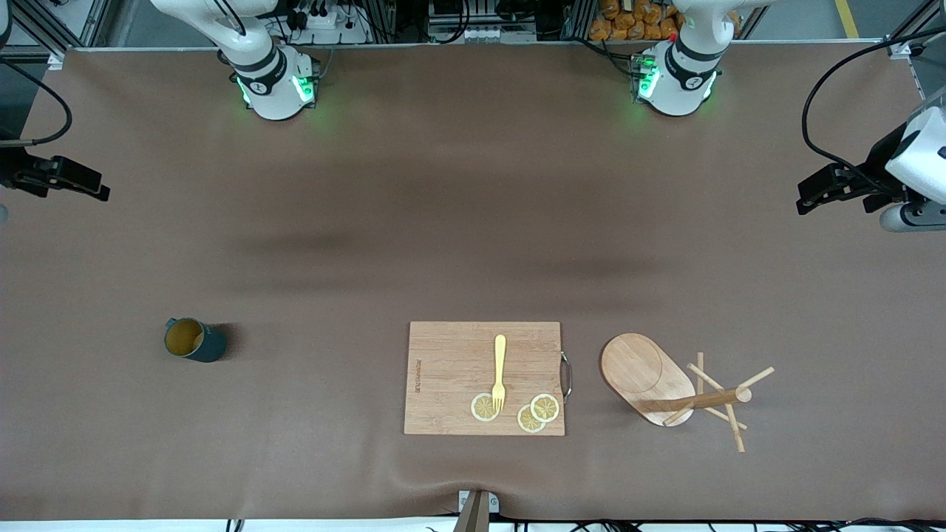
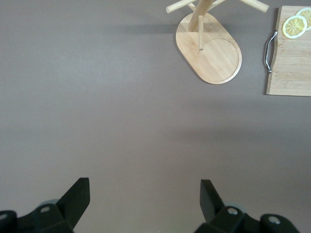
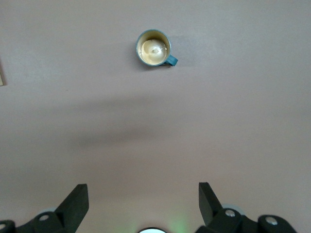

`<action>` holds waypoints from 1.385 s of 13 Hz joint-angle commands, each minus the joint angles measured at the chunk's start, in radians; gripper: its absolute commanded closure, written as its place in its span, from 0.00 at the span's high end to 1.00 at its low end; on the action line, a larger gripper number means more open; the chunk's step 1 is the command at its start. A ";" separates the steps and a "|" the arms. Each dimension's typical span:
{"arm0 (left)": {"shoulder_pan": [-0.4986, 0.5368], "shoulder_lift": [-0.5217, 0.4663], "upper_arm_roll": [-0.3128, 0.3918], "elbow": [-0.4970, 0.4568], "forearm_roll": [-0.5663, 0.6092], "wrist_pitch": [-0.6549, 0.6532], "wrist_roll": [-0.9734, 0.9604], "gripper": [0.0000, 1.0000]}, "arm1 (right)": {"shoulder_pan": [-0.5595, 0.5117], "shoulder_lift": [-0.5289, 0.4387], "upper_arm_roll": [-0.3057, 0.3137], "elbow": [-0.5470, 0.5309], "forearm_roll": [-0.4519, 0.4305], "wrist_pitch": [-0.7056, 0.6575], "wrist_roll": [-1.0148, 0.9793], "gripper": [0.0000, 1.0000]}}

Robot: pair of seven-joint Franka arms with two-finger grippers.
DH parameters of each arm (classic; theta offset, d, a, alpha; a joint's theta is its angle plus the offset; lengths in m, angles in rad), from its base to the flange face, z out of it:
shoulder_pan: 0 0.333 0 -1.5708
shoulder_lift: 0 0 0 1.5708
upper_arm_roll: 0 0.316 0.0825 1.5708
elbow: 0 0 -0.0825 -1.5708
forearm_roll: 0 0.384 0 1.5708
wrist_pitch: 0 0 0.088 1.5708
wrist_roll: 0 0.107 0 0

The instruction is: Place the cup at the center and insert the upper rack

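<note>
A: Fig. legend, arm poses first?
B: Both arms wait, pulled back to the table ends. Left gripper [image 1: 813, 198] hangs above the table [image 1: 473, 222] at the left arm's end; fingers [image 2: 77, 196] wide apart, nothing between them. Right gripper [image 1: 92, 188] hangs over the right arm's end, fingers [image 3: 77, 199] likewise spread and empty.

A: Task items w.r.t. the fingers?
B: Cup [image 1: 194, 340] stands upright on the table toward the right arm's end, handle [image 3: 171, 60] pointing away from the cutting board, well apart from the right gripper and nearer the front cam. than the bases. In the right wrist view it sits clear of both fingertips, ochre inside showing.

A: And the rack?
B: Upper rack [image 1: 650, 377] stands upright, post and pegs [image 1: 728, 403] rising from the oval base, toward the left arm's end, just beside the cutting board [image 1: 451, 377]; well apart from the left gripper.

A: Other items?
B: On the board: yellow fork [image 1: 499, 369], tines on one of three lemon slices [image 1: 545, 407]; metal handle [image 1: 567, 375] faces the rack.
</note>
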 commanded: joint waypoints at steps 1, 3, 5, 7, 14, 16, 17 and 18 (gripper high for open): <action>0.001 -0.009 -0.002 -0.004 0.016 -0.009 0.016 1.00 | -0.014 0.005 0.007 -0.005 0.002 0.002 -0.012 1.00; 0.002 -0.008 -0.002 -0.007 0.018 -0.009 0.020 1.00 | -0.009 0.005 0.008 -0.003 0.004 0.004 -0.012 1.00; 0.002 -0.008 -0.002 -0.007 0.018 -0.009 0.020 1.00 | 0.000 0.005 0.011 -0.002 0.005 0.006 -0.009 1.00; 0.001 -0.008 -0.002 -0.009 0.018 -0.009 0.019 1.00 | 0.005 0.005 0.013 -0.002 0.004 0.006 -0.004 1.00; -0.003 -0.006 -0.015 -0.006 0.018 -0.009 0.002 1.00 | -0.005 0.010 0.013 -0.003 0.005 0.001 0.003 1.00; -0.004 -0.005 -0.015 -0.004 0.018 -0.009 0.000 1.00 | -0.006 0.015 0.013 -0.003 0.005 -0.001 0.003 1.00; -0.006 -0.002 -0.015 -0.004 0.018 -0.009 -0.001 1.00 | -0.008 0.018 0.013 -0.003 0.005 0.001 0.002 1.00; -0.006 0.000 -0.015 -0.006 0.018 -0.009 0.000 1.00 | -0.009 0.019 0.013 -0.003 0.005 0.001 0.002 1.00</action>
